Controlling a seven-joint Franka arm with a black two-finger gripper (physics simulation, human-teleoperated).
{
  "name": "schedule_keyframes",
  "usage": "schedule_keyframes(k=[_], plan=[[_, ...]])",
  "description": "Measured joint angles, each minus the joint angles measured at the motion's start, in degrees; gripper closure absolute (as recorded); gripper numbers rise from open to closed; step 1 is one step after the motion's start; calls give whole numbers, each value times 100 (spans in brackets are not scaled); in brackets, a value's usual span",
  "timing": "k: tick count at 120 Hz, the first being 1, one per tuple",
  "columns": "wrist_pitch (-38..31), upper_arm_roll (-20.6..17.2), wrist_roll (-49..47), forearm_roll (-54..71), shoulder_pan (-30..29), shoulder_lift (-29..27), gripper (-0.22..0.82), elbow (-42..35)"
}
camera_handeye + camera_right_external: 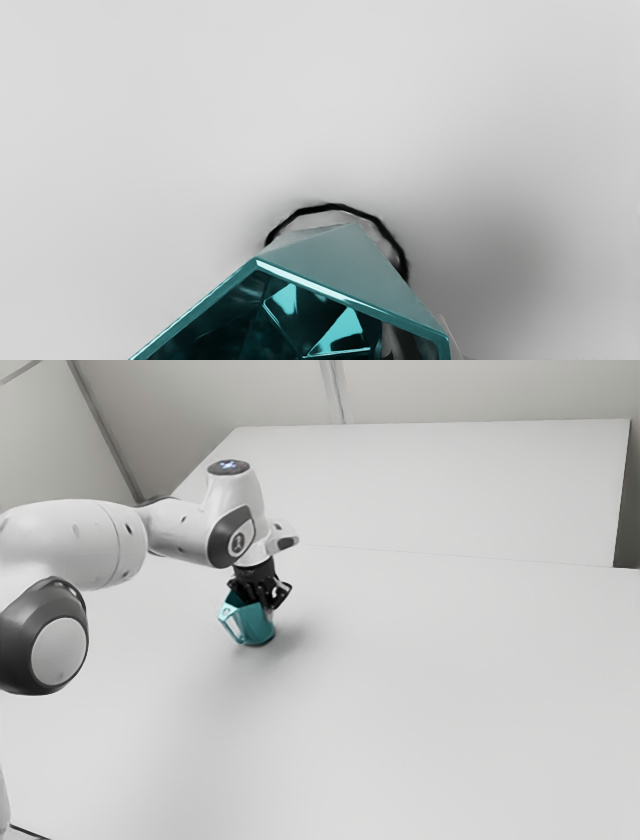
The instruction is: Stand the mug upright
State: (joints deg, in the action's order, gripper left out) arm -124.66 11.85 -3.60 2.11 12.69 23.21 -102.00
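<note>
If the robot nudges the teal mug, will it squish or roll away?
Probably not squish: the mug has crisp edges and looks stiff. Its flat, angled sides should make rolling bumpy. The shiny surface might be slippery.

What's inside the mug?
Shiny blue-green walls show inside the mug, plus a grey-and-black bit, probably part of the gripper. In the exterior view, the mug's side and the gripper cover the inside.

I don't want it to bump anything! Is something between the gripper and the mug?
No, I see nothing in the way. The gripper is right at the open top of the teal mug, with nothing visible between them.
</note>
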Motion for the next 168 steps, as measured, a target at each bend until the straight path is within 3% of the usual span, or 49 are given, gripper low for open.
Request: schedule_keyframes(k=[34, 62, 87, 132, 168], plan=[[-12, -61, -38, -103, -40, 4, 77, -12], [-13, -62, -3, -276, -38, -15, 31, -35], [-3, -57, 31, -206, 23, -188, 12, -28], [708, 36, 113, -5, -46, -1496, 2, 0], [2081, 4, 309, 258, -96, -1872, 0, 1073]])
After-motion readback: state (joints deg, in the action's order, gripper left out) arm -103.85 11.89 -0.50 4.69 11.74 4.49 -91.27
